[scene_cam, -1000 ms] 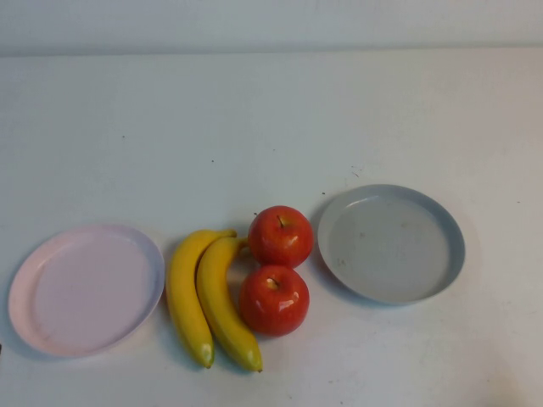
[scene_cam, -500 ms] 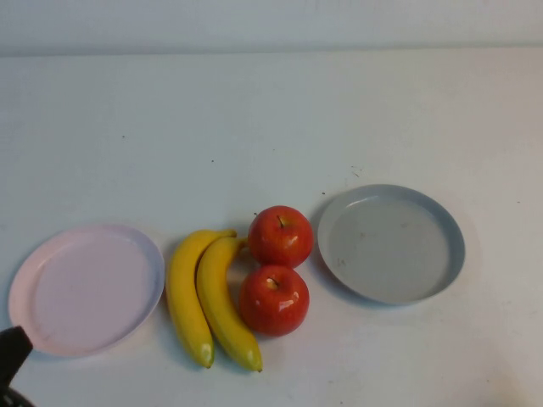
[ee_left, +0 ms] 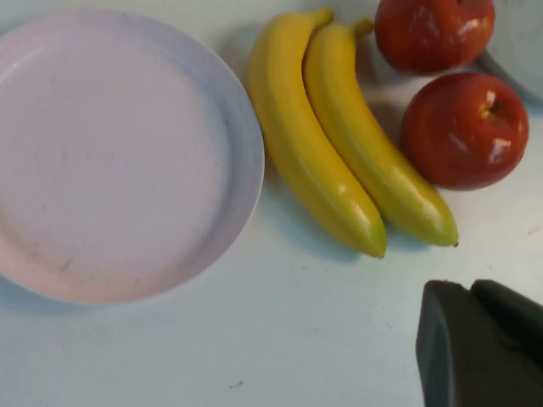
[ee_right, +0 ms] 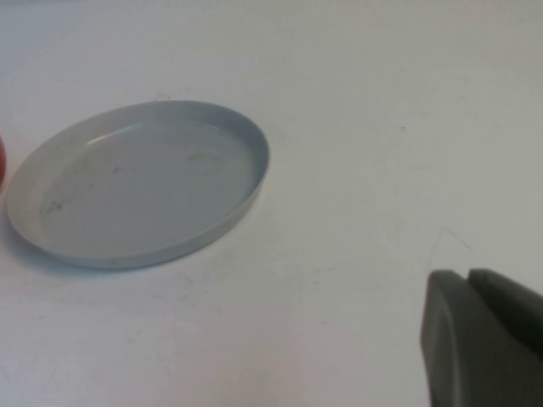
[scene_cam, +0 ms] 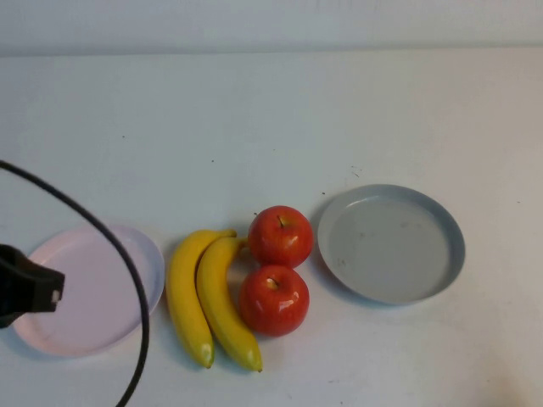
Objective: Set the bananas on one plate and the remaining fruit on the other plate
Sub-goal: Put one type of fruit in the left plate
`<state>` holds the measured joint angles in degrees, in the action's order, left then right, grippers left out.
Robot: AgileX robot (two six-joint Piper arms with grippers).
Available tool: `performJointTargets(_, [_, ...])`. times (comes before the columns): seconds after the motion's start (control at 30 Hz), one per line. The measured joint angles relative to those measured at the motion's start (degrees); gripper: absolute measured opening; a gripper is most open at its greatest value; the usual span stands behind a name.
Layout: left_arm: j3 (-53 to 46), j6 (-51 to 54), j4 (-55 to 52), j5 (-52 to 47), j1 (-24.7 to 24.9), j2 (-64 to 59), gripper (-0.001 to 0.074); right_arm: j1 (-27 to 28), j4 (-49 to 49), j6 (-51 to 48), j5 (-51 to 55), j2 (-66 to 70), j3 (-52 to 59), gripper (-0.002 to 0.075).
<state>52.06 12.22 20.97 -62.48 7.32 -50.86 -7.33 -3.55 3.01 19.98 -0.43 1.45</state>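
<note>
Two yellow bananas [scene_cam: 185, 297] [scene_cam: 222, 305] lie side by side between the plates. Two red apples [scene_cam: 280, 236] [scene_cam: 273, 299] sit just to their right, touching them. The pale pink plate [scene_cam: 93, 318] is on the left and the grey-blue plate [scene_cam: 390, 246] on the right; both hold nothing. My left gripper [scene_cam: 34, 288] hovers over the pink plate's left part, shut and empty. The left wrist view shows its fingertips [ee_left: 471, 288] together near the bananas [ee_left: 305, 144], apples [ee_left: 465, 127] and pink plate [ee_left: 110, 161]. My right gripper [ee_right: 468, 280] is shut and empty, beside the grey-blue plate [ee_right: 136, 186]; it is outside the high view.
A black cable [scene_cam: 127, 263] from the left arm arcs over the pink plate's right rim. The white table runs back to a pale wall. A sliver of apple [ee_right: 2, 161] shows at the edge of the right wrist view.
My left arm has come in from the lower left corner and now hangs over the pink plate, with its cable trailing. The fruit and plates have not moved.
</note>
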Motion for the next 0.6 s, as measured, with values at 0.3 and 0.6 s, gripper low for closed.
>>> performJointTargets(0.3, [5.0,2.5,-4.5,2.8,11.5,-18.4,-0.0002,0.0,0.0,0.0,0.0,0.0,0.0,-0.0016])
performJointTargets(0.6, [18.0,-6.6,-15.8,4.2,31.1,-35.1,-0.0002,0.0,0.0,0.0,0.0,0.0,0.0,-0.0015])
